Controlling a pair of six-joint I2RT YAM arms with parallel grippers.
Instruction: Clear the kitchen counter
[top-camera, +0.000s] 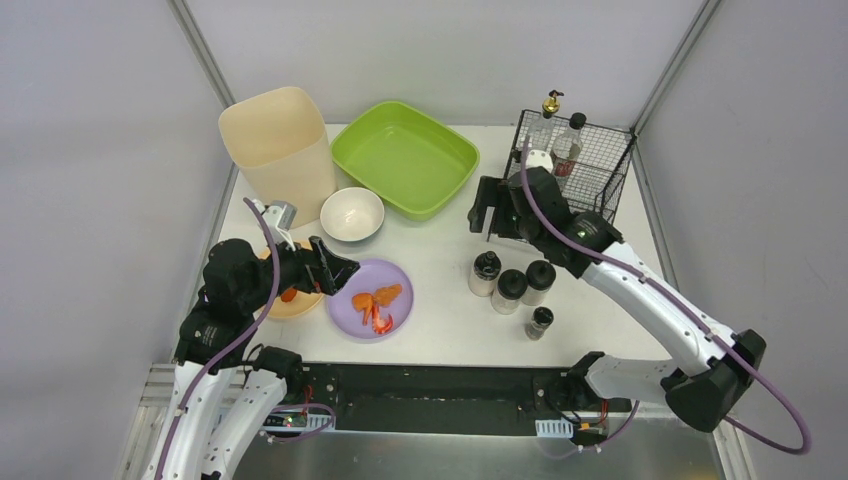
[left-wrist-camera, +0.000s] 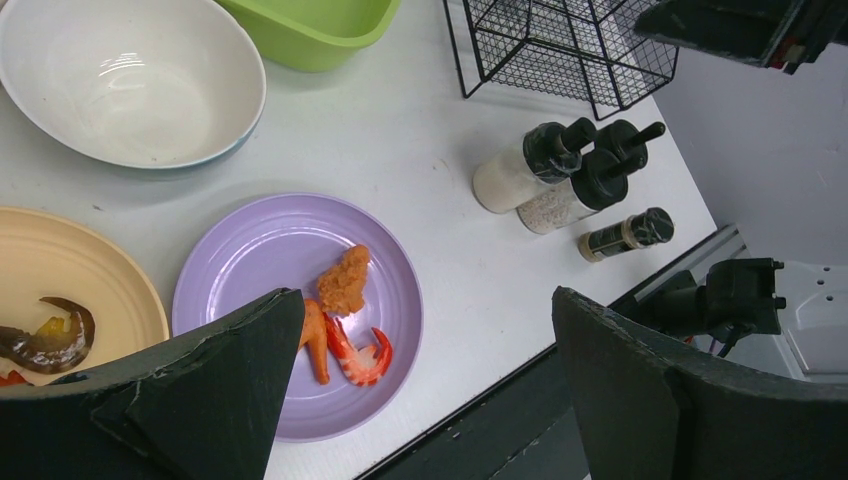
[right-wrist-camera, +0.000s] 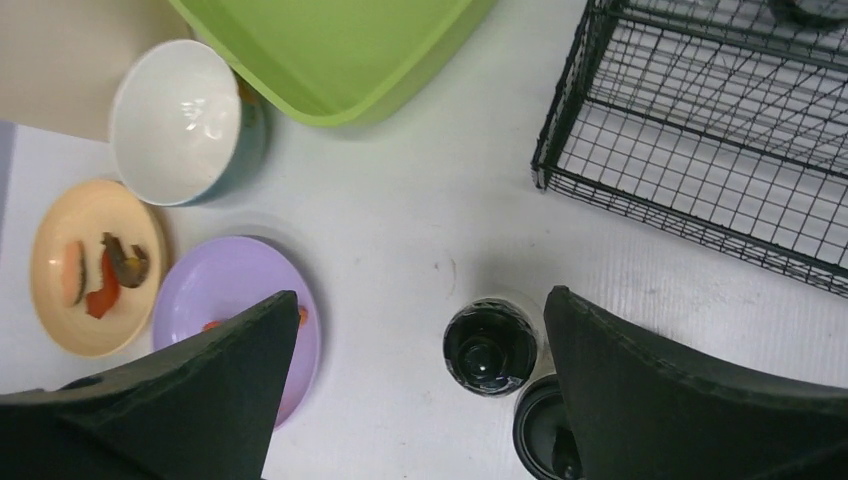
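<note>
The white kitchen counter (top-camera: 440, 250) holds a purple plate (top-camera: 345, 320) with a shrimp (left-wrist-camera: 355, 358) and fried pieces, a yellow plate (top-camera: 297, 306) with food scraps, a white bowl (top-camera: 352, 213) and several black-capped shakers (top-camera: 510, 290). My left gripper (top-camera: 345, 268) is open and empty, hovering over the purple plate's left edge (left-wrist-camera: 230, 270). My right gripper (top-camera: 485, 212) is open and empty, above the counter between the green tray and the wire basket. In the right wrist view one shaker (right-wrist-camera: 490, 348) sits below its jaws, near the right finger.
A green tray (top-camera: 440, 205) stands at the back centre. A tall beige bin (top-camera: 280, 150) is at the back left. A black wire basket (top-camera: 600, 160) with bottles is at the back right. The black base rail (top-camera: 430, 395) runs along the near edge.
</note>
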